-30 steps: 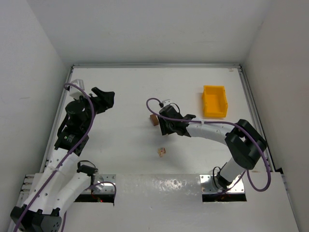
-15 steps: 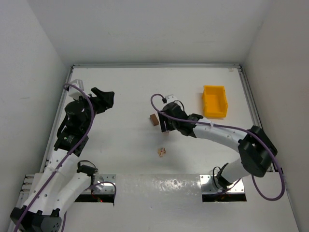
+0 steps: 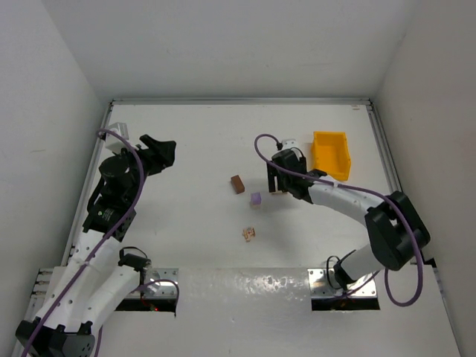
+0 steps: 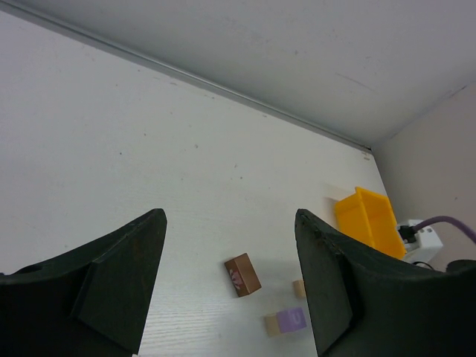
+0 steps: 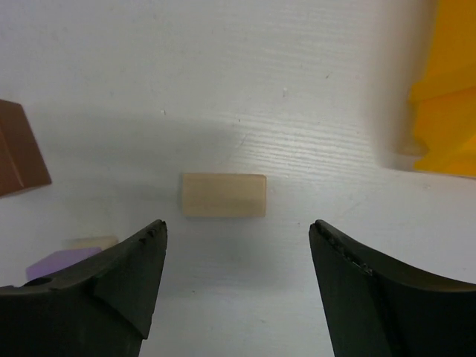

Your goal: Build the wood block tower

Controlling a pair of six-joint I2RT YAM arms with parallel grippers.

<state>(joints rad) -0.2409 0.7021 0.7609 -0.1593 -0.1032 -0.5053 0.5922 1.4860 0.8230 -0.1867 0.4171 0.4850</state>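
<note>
Rightward, away from the dark reddish-brown block [image 3: 237, 184] and toward the yellow bin [image 3: 331, 155], the right claw [image 3: 278, 186] is seen shifted since a second ago, and a purple-topped block [image 3: 255, 199] is uncovered where it was. At the far left, the left claw [image 3: 169, 154] is held spread wide above the tabletop [image 3: 193, 134], with nothing gripped. Toward the middle, the tower's blocks are found lying singly: the reddish-brown one, the purple-topped one near it, and a pink-marked block [image 3: 249, 234] apart, closer to the arm bases. A plain tan block [image 5: 224, 195] is seen flat on the tabletop below the right claw, whose fingers are spread on either side without touching it. The bin is set at the right.
</note>
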